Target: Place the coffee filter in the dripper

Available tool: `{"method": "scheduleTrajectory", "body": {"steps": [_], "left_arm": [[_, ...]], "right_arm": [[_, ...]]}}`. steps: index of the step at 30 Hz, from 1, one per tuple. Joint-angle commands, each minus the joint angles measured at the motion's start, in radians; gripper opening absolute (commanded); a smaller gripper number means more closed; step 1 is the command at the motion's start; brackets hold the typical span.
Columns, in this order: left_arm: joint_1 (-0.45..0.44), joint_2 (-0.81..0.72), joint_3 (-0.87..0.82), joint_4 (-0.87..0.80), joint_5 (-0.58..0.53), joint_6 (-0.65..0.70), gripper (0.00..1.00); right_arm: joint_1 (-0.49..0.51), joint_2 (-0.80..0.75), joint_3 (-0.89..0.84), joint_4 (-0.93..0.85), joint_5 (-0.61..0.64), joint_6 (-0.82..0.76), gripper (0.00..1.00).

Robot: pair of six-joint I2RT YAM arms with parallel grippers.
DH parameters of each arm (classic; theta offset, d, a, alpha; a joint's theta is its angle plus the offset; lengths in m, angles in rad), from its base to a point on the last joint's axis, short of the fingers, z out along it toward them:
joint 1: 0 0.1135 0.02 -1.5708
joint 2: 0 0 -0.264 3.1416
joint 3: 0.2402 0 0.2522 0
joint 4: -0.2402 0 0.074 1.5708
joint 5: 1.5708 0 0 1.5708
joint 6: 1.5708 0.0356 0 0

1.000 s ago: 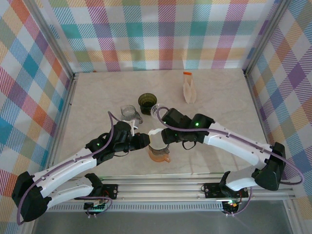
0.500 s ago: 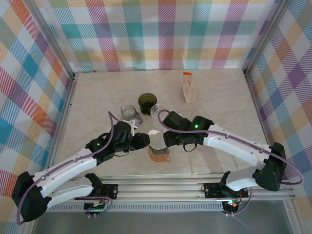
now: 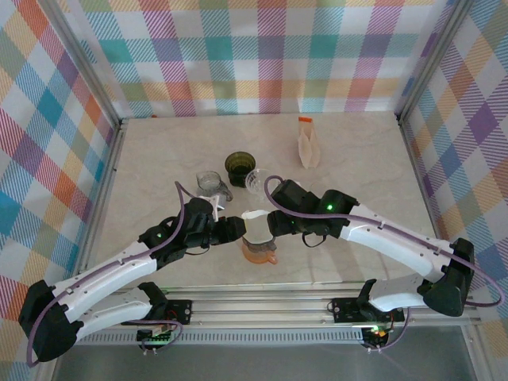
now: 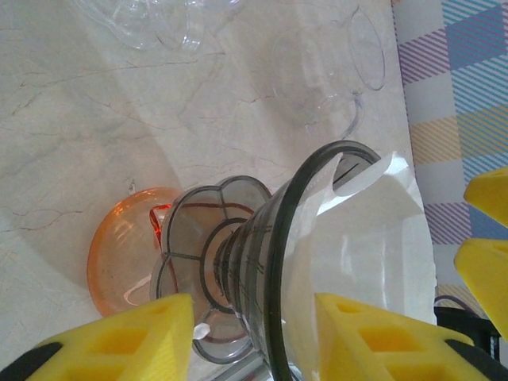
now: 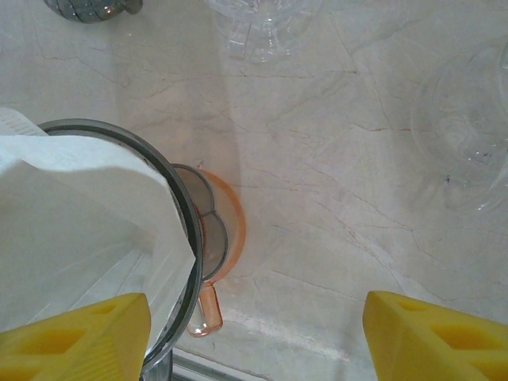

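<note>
Left wrist: coffee filter [image 4: 373,238] sits inside the dripper [image 4: 252,238], with white paper poking past the smoky rim. The dripper's scalloped base overlaps the orange dish [image 4: 119,254] on the marble table [image 4: 79,119]; can't tell if it rests on the dish. Left gripper [image 4: 254,311] is at the dripper's rim; can't tell if it's clamped or loose. Right wrist: right gripper [image 5: 255,305] is spread wide, one finger beside the filter's edge, nothing pinched. Top external: clear cup [image 3: 256,180], dark green cup [image 3: 238,164] and glass jug [image 3: 212,184] stand just behind.
</note>
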Motion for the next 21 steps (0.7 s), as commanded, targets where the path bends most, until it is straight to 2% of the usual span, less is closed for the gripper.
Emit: {"method": "scheduleTrajectory", "body": {"steps": [1,15,21], "left_arm": [[-0.014,-0.026,0.017,-0.007,-0.016,-0.004,0.46],[-0.015,-0.082,0.063,-0.035,-0.021,-0.004,0.53],[-0.014,-0.165,0.126,-0.154,-0.082,0.025,0.55]], "right_arm": [[0.000,-0.026,0.009,-0.002,0.025,0.011,0.72],[0.000,-0.069,0.018,-0.025,0.061,0.019,0.72],[0.000,-0.169,-0.072,0.057,0.047,0.001,0.72]]}}
